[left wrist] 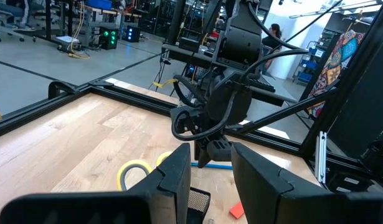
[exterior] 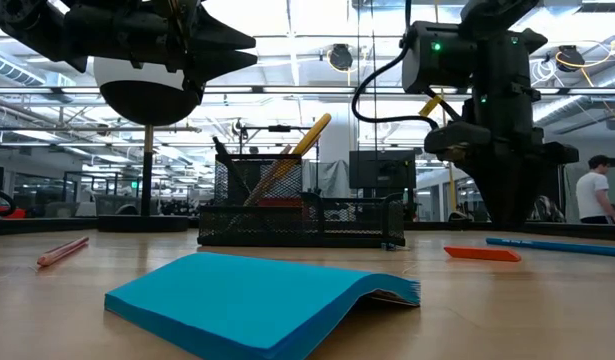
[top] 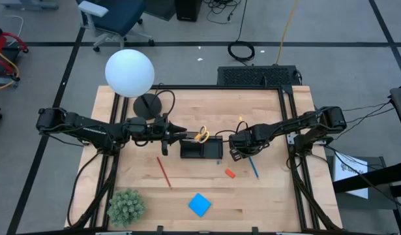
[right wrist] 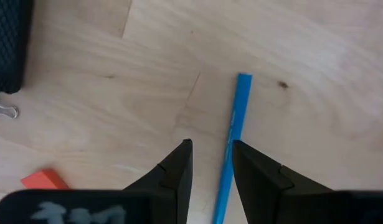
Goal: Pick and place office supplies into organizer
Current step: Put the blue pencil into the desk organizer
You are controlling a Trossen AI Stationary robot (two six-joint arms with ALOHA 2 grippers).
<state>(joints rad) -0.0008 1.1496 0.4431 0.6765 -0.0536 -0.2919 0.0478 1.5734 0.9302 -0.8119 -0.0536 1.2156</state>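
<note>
- One black organizer is sitting mid-table in the high view, with one pair of yellow-handled scissors standing in it.
- One red pencil, one orange eraser, one blue pen and one blue note pad are lying loose below it.
- The left gripper is hovering at the organizer's left edge, fingers parted.
- The right gripper is hanging over the blue pen, fingers slightly apart, nothing between them.
- Bare wood is lying open at lower right.

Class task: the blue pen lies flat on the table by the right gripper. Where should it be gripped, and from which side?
Grip the blue pen mid-shaft, from straight above, fingers closing across its width. It lies flat on bare wood, and the right gripper hangs open over it.
</note>
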